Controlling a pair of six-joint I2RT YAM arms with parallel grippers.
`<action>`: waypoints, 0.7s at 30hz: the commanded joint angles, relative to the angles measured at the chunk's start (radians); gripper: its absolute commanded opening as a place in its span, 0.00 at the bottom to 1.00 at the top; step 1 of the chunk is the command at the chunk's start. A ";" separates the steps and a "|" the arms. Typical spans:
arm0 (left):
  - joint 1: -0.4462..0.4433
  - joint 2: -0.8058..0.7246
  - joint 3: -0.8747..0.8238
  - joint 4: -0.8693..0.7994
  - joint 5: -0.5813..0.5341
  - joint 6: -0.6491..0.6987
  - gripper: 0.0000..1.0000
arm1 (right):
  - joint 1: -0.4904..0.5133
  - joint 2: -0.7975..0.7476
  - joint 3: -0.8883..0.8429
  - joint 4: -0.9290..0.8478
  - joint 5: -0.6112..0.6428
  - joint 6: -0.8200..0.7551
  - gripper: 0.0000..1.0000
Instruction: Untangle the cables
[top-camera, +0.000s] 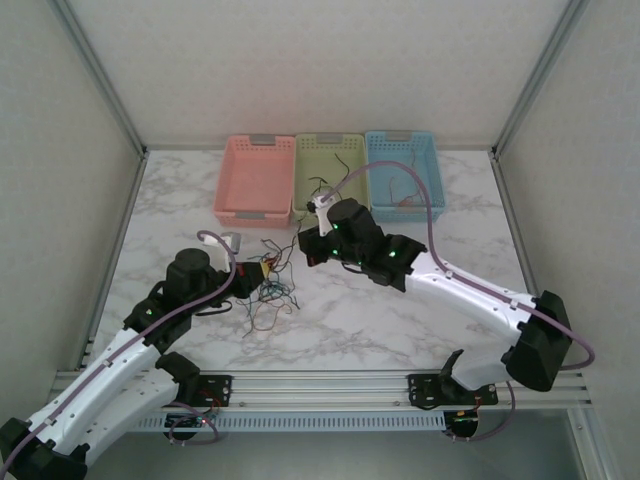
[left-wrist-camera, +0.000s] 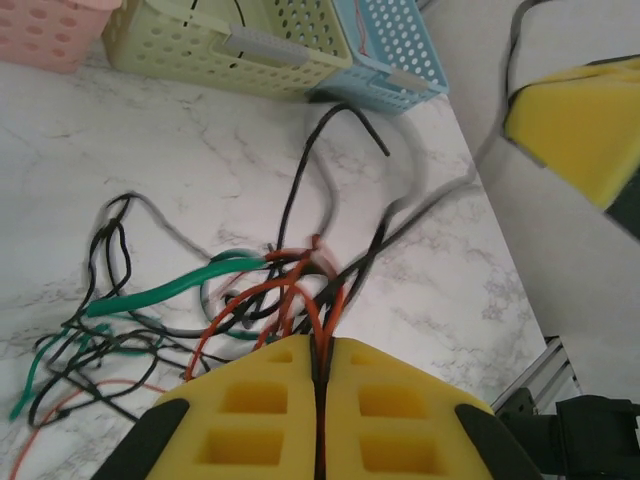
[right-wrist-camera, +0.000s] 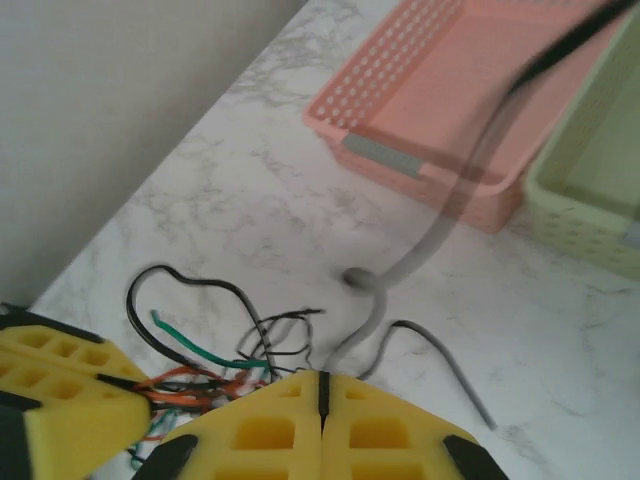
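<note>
Cables clumped mid-table; bare marble toward near edge.

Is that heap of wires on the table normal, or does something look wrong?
Only the wires look messy: a knotted heap of black, red and green strands on the marble table, pinched by the left gripper. Three baskets stand neatly aligned.

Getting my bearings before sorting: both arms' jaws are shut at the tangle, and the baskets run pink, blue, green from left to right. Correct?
No, the order is off. The top external view shows the pink basket, the green basket, then the blue basket from left to right. The rest stands: the left gripper and the right gripper have their jaws shut at the cables.
</note>
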 joint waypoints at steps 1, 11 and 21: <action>0.011 -0.010 0.000 -0.063 -0.011 0.014 0.00 | -0.061 -0.084 -0.028 -0.027 0.134 -0.055 0.00; 0.011 0.003 -0.006 -0.043 -0.010 0.007 0.00 | -0.113 -0.135 -0.075 -0.010 0.036 -0.030 0.00; 0.011 -0.002 0.026 0.023 -0.004 -0.076 0.00 | -0.113 -0.125 -0.210 0.138 -0.203 -0.005 0.47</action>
